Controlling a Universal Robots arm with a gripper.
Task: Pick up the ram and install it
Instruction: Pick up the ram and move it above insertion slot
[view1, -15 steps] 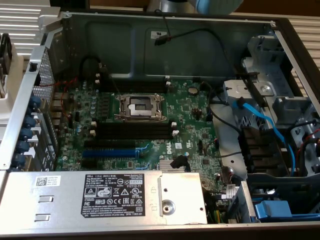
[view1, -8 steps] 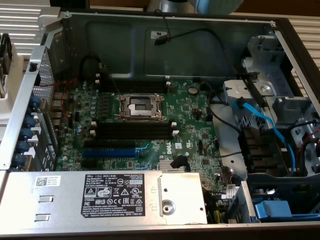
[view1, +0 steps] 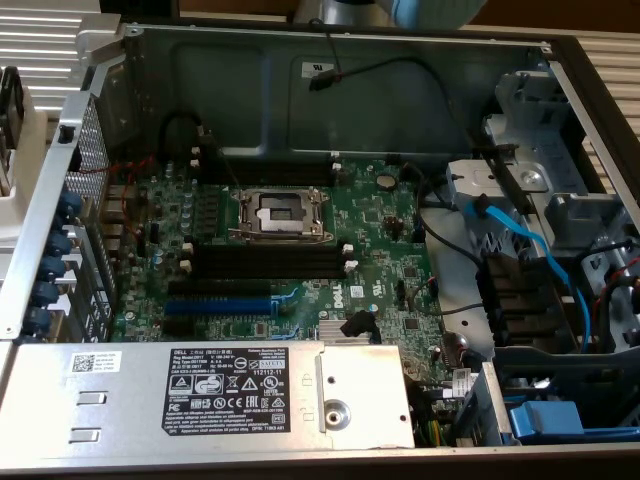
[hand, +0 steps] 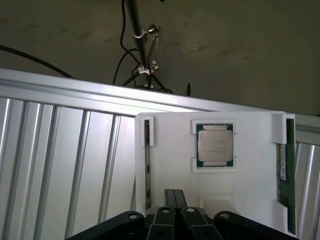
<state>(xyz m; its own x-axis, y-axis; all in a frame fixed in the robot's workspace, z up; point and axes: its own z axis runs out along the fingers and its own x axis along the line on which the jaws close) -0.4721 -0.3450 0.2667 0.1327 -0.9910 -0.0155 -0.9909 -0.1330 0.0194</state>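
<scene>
Claw (hand: 175, 196) is closed, its two fingers pressed together, and it holds nothing. It hangs over the near edge of a white holder (hand: 170, 150). The ram (hand: 283, 165) stands on its long edge at the far side border of this holder, well apart from the claw and off to one side of it, kept between small white clips. Straight ahead of the claw, and closer to its line than the ram, lies a processor (hand: 215, 145) in its own recess.

I think the main danger is alignment. The ram is thin and is seen almost edge-on, so fingers that come down a little skewed could push it against the clips or tilt it instead of gripping it. Closed fingers would only knock on it. A loose grip could also let it turn, and then it would not meet the black memory slots (view1: 265, 262) on the motherboard (view1: 390, 240) squarely; pressing there could bend it.
</scene>
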